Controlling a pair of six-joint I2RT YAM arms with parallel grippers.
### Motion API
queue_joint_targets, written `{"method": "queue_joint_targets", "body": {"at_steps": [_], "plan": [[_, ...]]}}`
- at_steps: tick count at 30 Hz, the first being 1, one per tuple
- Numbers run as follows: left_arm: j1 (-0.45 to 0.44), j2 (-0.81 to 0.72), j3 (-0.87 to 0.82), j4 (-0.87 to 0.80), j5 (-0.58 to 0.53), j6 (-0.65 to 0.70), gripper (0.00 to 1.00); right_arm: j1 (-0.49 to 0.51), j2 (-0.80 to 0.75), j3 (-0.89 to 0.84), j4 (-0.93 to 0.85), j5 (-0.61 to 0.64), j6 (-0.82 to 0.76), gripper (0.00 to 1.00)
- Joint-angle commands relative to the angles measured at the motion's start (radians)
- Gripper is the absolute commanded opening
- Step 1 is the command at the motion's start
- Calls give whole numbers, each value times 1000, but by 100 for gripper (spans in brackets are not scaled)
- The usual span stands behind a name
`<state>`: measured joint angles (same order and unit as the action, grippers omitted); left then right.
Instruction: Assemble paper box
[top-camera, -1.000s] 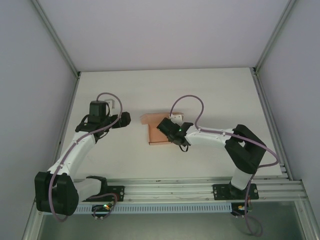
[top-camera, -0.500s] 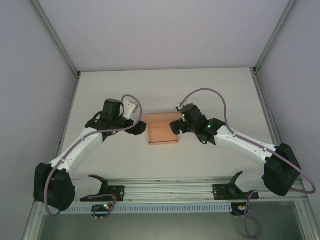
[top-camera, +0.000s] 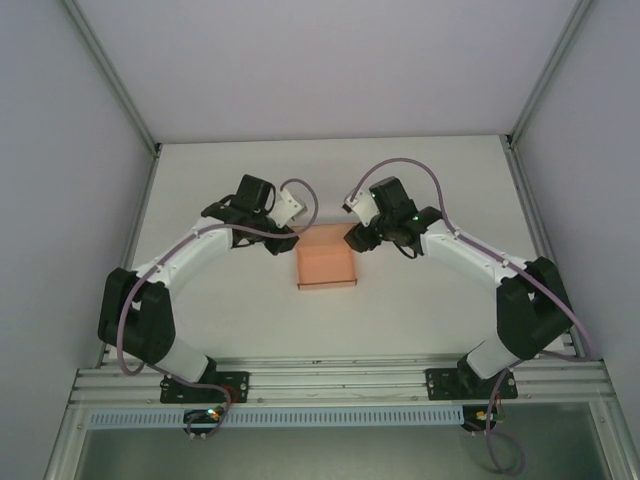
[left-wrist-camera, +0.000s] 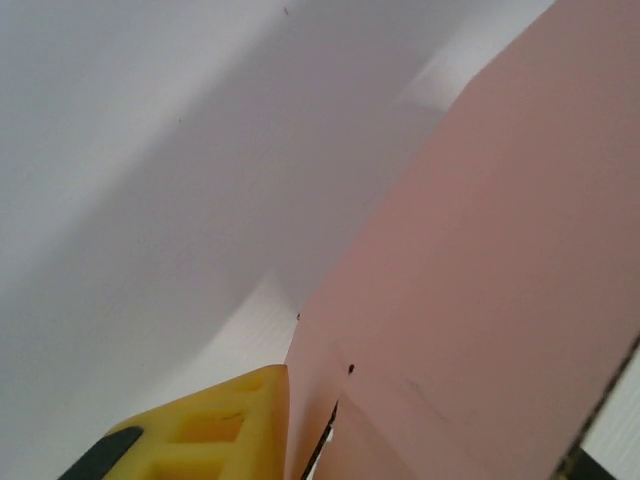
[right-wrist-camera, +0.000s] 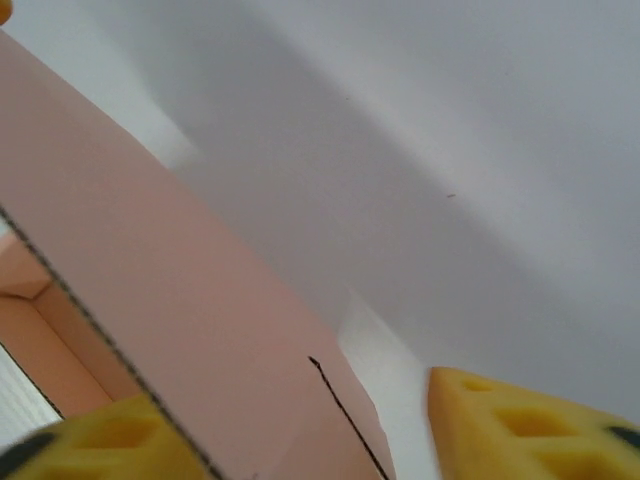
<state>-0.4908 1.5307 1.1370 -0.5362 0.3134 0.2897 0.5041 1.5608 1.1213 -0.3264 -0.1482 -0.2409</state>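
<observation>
Both grippers have come to the box's far edge since a second ago. The left gripper (top-camera: 286, 241), then well off to the left, is now at the far-left corner. The right gripper (top-camera: 359, 238), then over the box's right side, is at the far-right corner. The box (top-camera: 325, 268) has kept its place. It lies mid-table between the two arms, its sides square to the edges of the table (top-camera: 420, 180). From above it looks about as wide as deep, so I cannot tell its long axis. Its near edge is free, and both grippers meet it at the far edge. In the left wrist view a pink panel of the box (left-wrist-camera: 500, 280) rises toward the upper right, and one yellow finger (left-wrist-camera: 210, 430) touches its lower left edge. The other finger is hidden, so I cannot tell whether this gripper has clamped. In the right wrist view a panel (right-wrist-camera: 170, 290) slants between two yellow fingers (right-wrist-camera: 520, 425). Its raw edge crosses the left one and the right one stands clear of the card, so these jaws are partly spread with nothing clamped.
</observation>
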Motion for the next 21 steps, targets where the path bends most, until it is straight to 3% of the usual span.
{"method": "queue_joint_targets", "body": {"at_steps": [1, 5, 8, 13, 17, 21], "plan": [[-7, 2, 20, -49, -19, 38, 22, -5, 29, 26, -47, -19, -11, 35], [-17, 0, 18, -23, -42, 14, 0, -5, 50, 44, -66, 22, 21, 12], [-29, 0, 28, -15, -89, -11, 0, -5, 37, 50, -63, 35, 63, 3], [-54, 8, 65, 33, -188, -162, 0, -4, -6, 34, 29, 164, 265, 0], [-62, 24, 95, 119, -262, -426, 0, 27, -2, 25, 147, 264, 532, 3], [-70, 51, 73, 221, -305, -629, 0, 75, 42, 31, 246, 394, 693, 0]]}}
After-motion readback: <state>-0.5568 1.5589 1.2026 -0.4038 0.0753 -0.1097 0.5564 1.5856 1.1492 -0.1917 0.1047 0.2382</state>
